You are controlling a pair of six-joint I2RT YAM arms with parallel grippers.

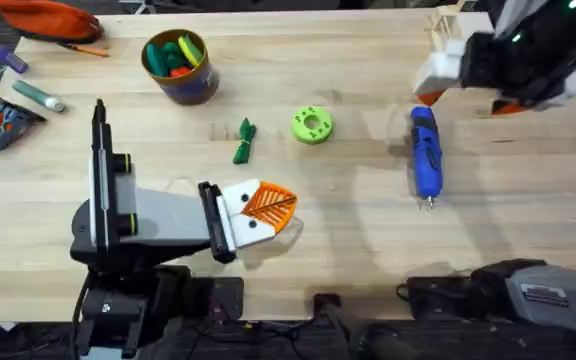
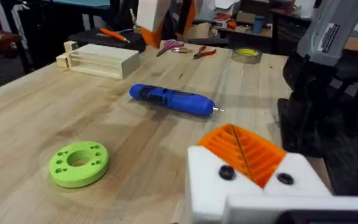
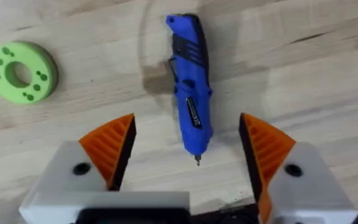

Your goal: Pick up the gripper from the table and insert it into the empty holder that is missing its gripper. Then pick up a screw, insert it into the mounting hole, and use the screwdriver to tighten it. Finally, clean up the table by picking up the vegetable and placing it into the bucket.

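Overhead, right hand (image 3: 185,155) spread above the screwdriver (image 3: 190,93); its label unreadable; left hand (image 1: 263,212) pressed together.

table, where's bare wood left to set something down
Bare wood lies between the lime-green round disc with holes and the blue pen-shaped screwdriver, and along the near edge below both. The far left corner is crowded around the yellow-rimmed bucket; the dark green toy vegetable lies beside the disc.

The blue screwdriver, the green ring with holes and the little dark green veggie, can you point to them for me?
blue screwdriver (image 3: 190,99): right wrist view, middle of its body.
green ring (image 2: 78,163): left wrist view, its top face beside the centre hole.
dark green vegetable (image 1: 244,142): overhead view, middle of its slim body.
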